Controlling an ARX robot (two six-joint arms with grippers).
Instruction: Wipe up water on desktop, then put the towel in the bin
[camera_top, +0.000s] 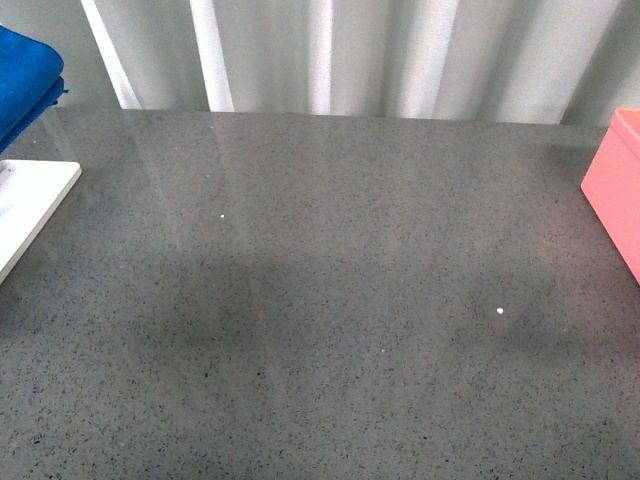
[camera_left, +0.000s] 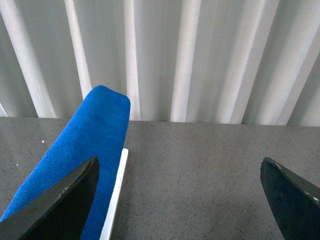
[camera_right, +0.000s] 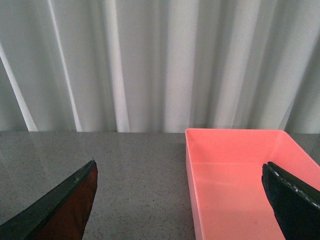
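Observation:
The dark-grey speckled desktop (camera_top: 320, 300) fills the front view; I cannot make out water on it. The blue towel (camera_top: 25, 80) lies folded at the far left, over a flat white board. In the left wrist view the towel (camera_left: 85, 145) lies on that board ahead of my open left gripper (camera_left: 180, 172), in line with one finger. The salmon-pink bin (camera_top: 615, 185) stands at the right edge. In the right wrist view the bin (camera_right: 235, 185) is empty, and lies ahead of my open right gripper (camera_right: 180, 172), in line with the right finger. Neither arm shows in the front view.
The flat white board (camera_top: 30, 205) lies at the left edge of the desktop, also seen edge-on in the left wrist view (camera_left: 116, 195). A pale curtain runs behind the desktop.

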